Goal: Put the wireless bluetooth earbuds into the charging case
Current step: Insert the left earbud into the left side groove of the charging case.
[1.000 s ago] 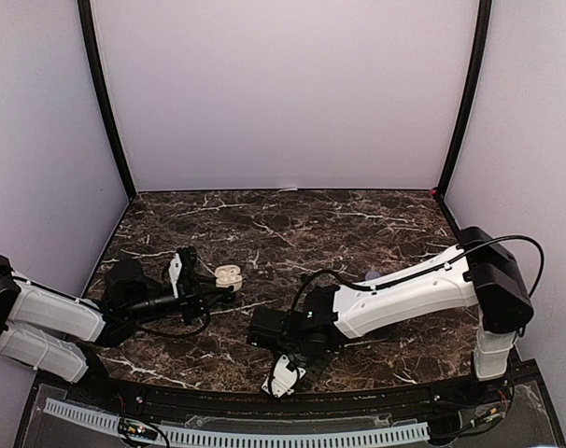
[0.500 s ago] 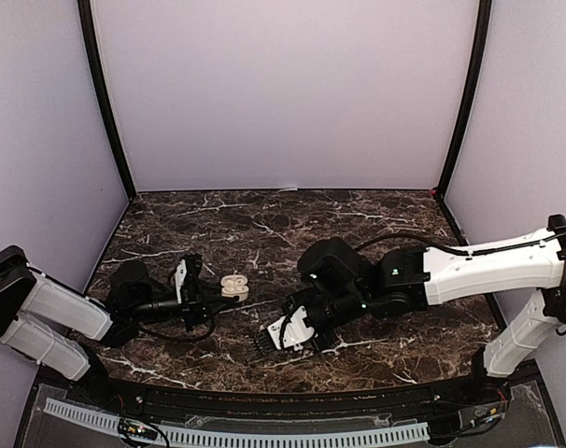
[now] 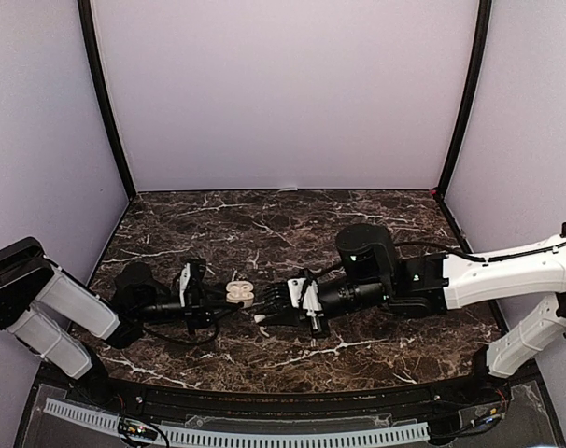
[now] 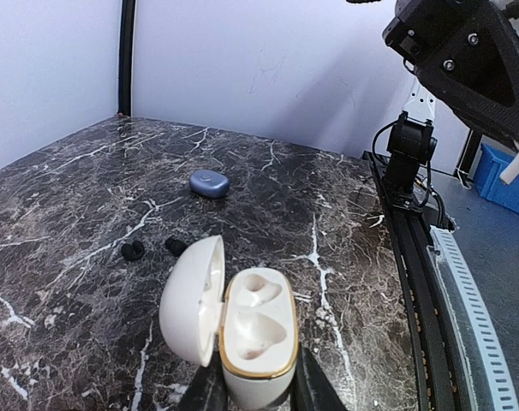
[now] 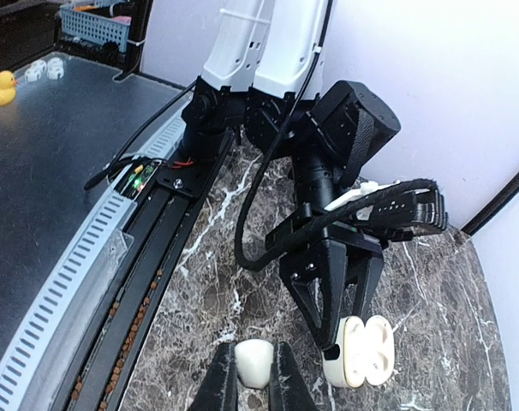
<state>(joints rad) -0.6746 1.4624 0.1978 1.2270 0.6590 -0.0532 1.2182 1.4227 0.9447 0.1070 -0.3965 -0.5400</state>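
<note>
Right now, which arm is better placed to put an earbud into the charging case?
Right. Its jaws pinch a white earbud close beside the open case, whose empty sockets face up; the left arm's jaws are occupied clamping that case.

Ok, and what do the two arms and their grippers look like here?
Matching pair: the left arm and right arm have glossy white link shells between black joint housings. A small green light shows on the right arm's housing. Thin black cables loop near each wrist. The left gripper and right gripper are black with small white plates and slim, tapered black jaws.
</note>
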